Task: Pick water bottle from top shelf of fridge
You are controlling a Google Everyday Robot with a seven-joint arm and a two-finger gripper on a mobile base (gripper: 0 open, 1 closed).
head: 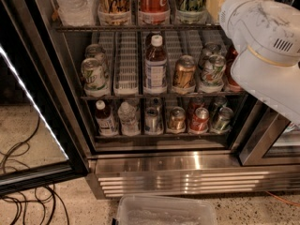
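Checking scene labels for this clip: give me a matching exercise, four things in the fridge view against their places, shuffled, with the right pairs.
Things: 1 water bottle; 2 brown-liquid bottle; 3 clear plastic bin; 4 white robot arm.
Places: a on the floor before the fridge; b upper right, its gripper at the top edge of the view; c top shelf, left end; d middle shelf, centre.
Pairs: 1-c, 2-d, 3-a, 4-b.

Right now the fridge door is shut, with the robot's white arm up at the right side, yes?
Not quite: the fridge door is open, swung out to the left, as the camera view shows. The white arm is indeed at the upper right; its gripper is at the top edge of the view.
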